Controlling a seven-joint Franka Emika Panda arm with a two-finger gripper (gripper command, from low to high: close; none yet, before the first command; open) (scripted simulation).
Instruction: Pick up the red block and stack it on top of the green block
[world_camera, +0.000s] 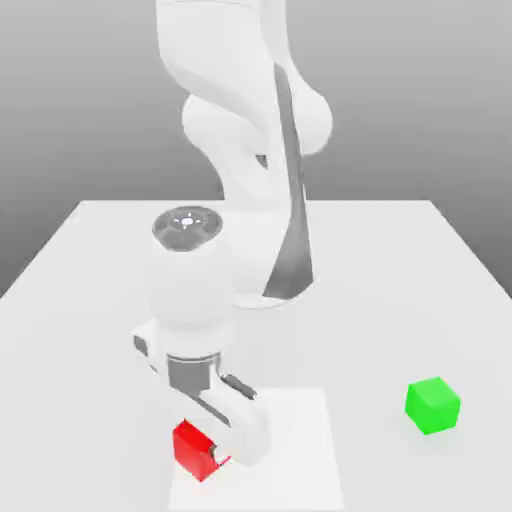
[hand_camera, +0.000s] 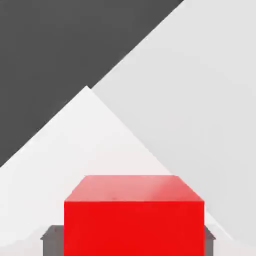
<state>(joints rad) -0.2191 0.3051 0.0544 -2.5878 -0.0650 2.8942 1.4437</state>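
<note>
Exterior view: the arm is reaching down toward the near edge of the white surface, wrist bent over so the hand is sitting low at the exterior view's left. The pincer is sitting right at the red block, with the white hand body overlapping the block's side toward the exterior view's right. The block is showing its top and two faces and is tilting slightly in that view. Can't tell from it whether the block is resting on the surface or lifted just off it.

Hand view: the red block is filling the near part of the frame, centred, with dark grey finger pads showing at both of its lower sides, touching it. Reading that as the pincer clamped on the red block.

A paler square patch is lying on the surface under and around the hand.

The green block is sitting on the surface well apart from the red one, toward the exterior view's right, at a similar depth. Nothing is touching it or resting on it. It isn't showing up in the hand view.

Stack not yet done: the red block is at the pincer, the green block alone.
</note>
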